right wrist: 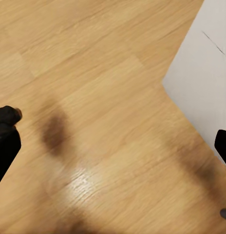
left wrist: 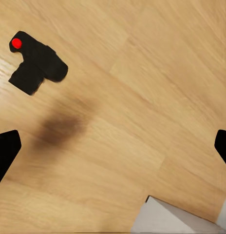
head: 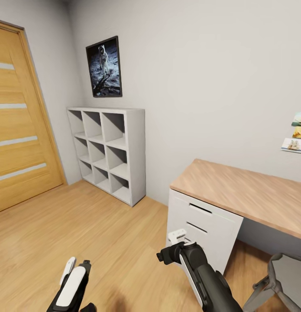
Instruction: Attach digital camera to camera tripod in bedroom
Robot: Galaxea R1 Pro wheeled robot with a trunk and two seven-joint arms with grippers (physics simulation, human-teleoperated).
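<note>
On floor ahead of your left gripper (left wrist: 113, 146): digital camera (left wrist: 37, 63), apart; fingers spread wide, holding nothing.

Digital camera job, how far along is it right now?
Barely started. The digital camera lies on the wood floor in the left wrist view, not gripped. The left gripper hovers open above the floor, its fingers apart and empty; the right gripper is open too. Grasping the camera and mounting it remain.
</note>
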